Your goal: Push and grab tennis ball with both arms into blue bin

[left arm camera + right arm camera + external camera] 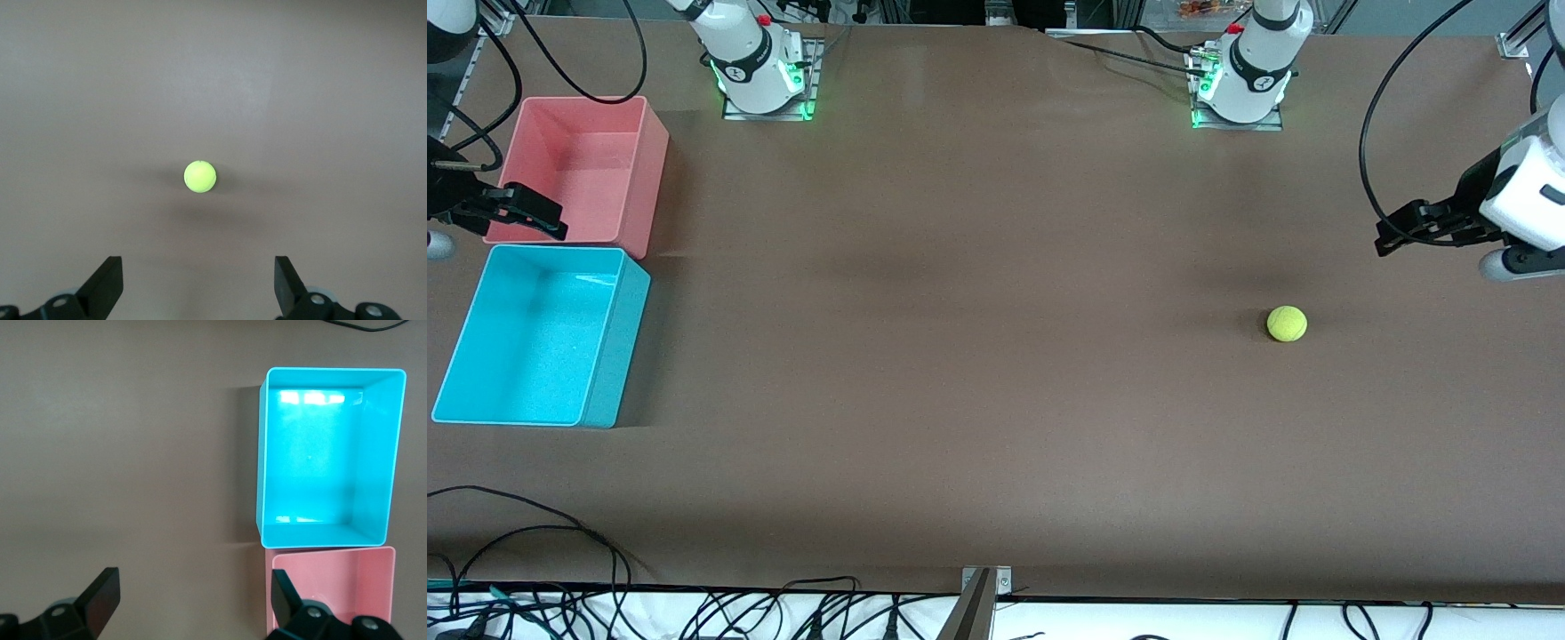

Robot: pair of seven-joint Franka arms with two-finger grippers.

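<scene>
Much bare table (brown) surrounds tennis ball.

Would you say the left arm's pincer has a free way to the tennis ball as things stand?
Probably yes: the left pincer hangs open, and only bare table lies between it and the tennis ball.

I see a yellow-green tennis ball on the plain brown table, a cyan-blue bin, a pink-red bin, my grippers black.
</scene>
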